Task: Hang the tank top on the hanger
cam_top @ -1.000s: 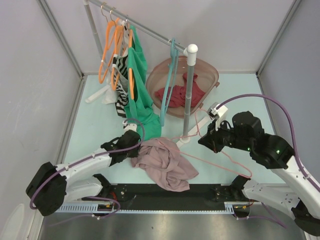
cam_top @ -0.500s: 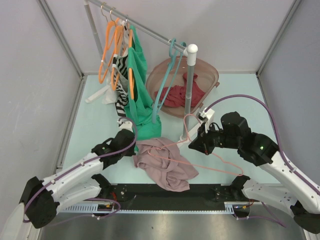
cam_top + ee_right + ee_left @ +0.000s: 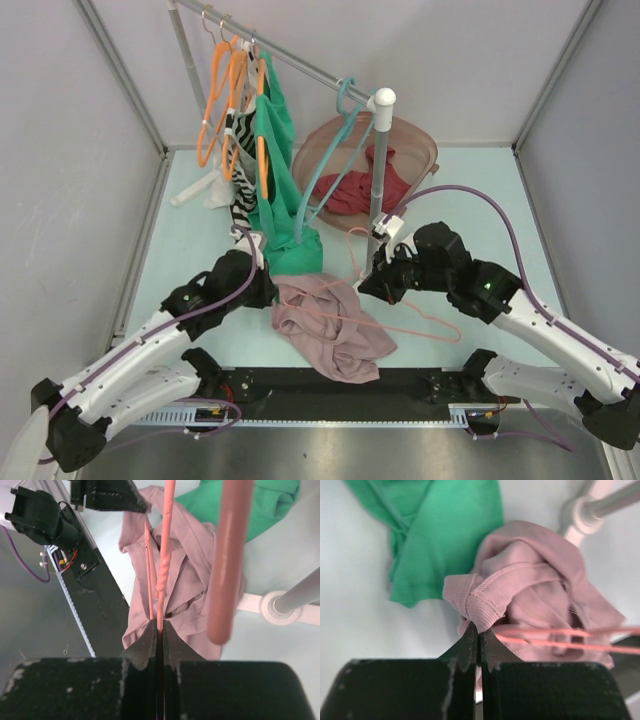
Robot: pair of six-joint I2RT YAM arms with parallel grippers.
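Observation:
The mauve-pink tank top (image 3: 330, 330) lies crumpled on the table near the front edge. My left gripper (image 3: 268, 293) is shut on its ribbed hem (image 3: 479, 607) at the top's left side. My right gripper (image 3: 368, 285) is shut on the thin light-pink hanger (image 3: 400, 322), near its hook (image 3: 358, 250). The hanger's frame lies across the tank top, its left end over the fabric (image 3: 560, 637). In the right wrist view the hanger wire (image 3: 164, 555) runs out from the shut jaws over the tank top (image 3: 190, 555), and the hook (image 3: 227, 555) looms close and blurred.
A clothes rail post (image 3: 378, 180) stands just behind my right gripper. A green garment (image 3: 285, 210) hangs from the rail beside orange hangers (image 3: 225, 100) and a teal hanger (image 3: 330, 165). A brown tub (image 3: 420, 145) at the back holds a dark red garment (image 3: 350, 190).
My right gripper has carried the hanger leftward, bringing its frame over the tank top. My left arm has shifted and taken hold of the hem, lifting that edge. The teal hanger has swung on the rail.

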